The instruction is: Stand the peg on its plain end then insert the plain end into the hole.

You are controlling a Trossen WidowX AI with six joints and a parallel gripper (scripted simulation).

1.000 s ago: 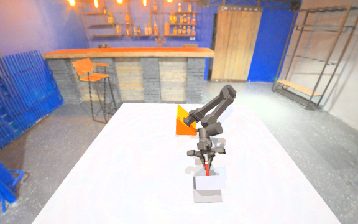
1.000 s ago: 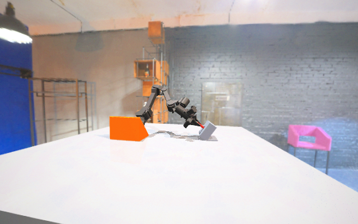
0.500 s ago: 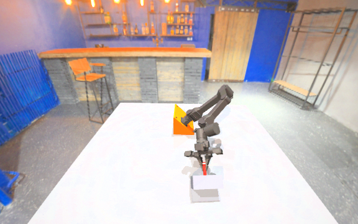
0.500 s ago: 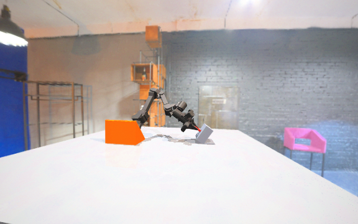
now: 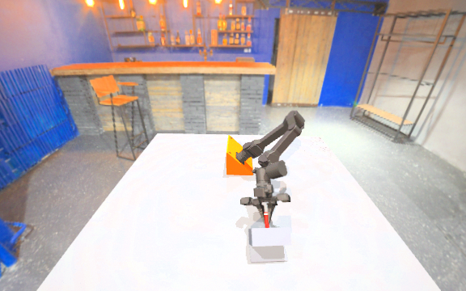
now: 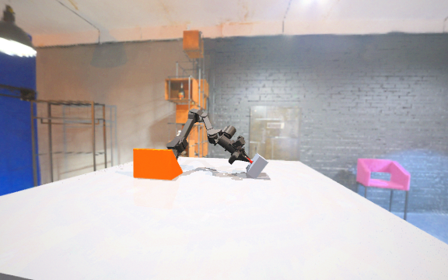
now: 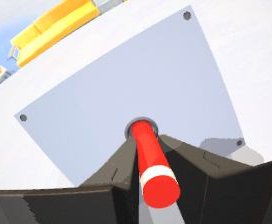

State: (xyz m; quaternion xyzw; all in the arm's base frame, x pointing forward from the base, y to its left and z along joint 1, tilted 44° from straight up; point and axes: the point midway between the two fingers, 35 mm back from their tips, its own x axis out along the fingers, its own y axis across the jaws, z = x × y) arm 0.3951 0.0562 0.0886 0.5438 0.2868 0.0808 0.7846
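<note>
Peg, red with a white band near its upper end, slants down from the gripper to the hole in the pale grey sloped panel. The narrow-set fingers are closed on it, and its plain end appears to be at or just inside the rim; how deep cannot be told. Insertion looks like the step in hand. Done well, it wants the peg's axis kept in line with the hole, a slow straight push without sideways load, and easing off if the rim catches. Only once it bottoms should the fingers part and back away along that same line. No brand, label or writing is legible on the peg or panel.
</note>
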